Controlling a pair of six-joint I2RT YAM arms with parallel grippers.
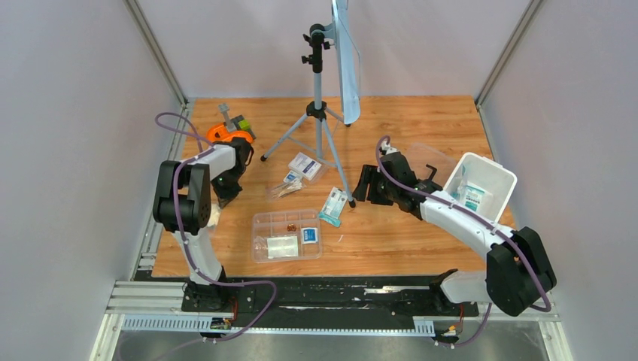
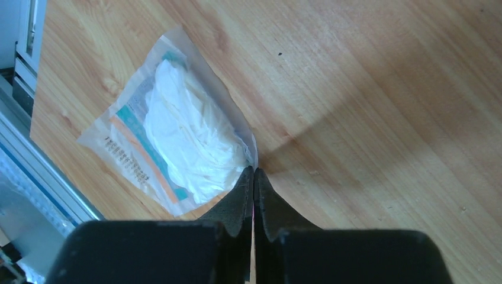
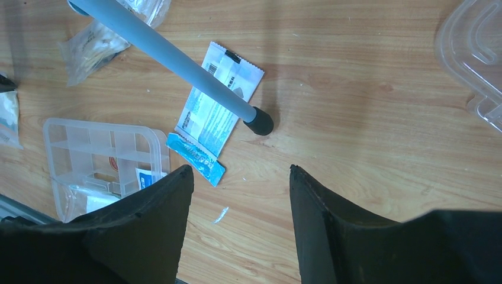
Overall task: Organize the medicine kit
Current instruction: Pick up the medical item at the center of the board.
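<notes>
My left gripper (image 2: 254, 170) is shut on the corner of a clear packet of white gloves (image 2: 177, 133), which lies near the table's left edge (image 1: 211, 216). My right gripper (image 3: 240, 168) is open and empty above bare wood, just right of a white-and-blue packet (image 3: 228, 74) and a teal packet (image 3: 195, 157). The clear divided tray (image 1: 259, 226) sits front centre with a few small packets in it. The white tub (image 1: 489, 177) stands at the right holding packets. Its clear lid (image 1: 432, 158) lies beside it and shows in the right wrist view (image 3: 479, 53).
A grey tripod (image 1: 320, 113) stands mid-table; one leg (image 3: 177, 59) crosses the white-and-blue packet and ends in a black foot (image 3: 259, 123). More packets (image 1: 305, 165) lie near the tripod. An orange-and-grey tool (image 1: 229, 131) lies at the back left. Walls enclose the table.
</notes>
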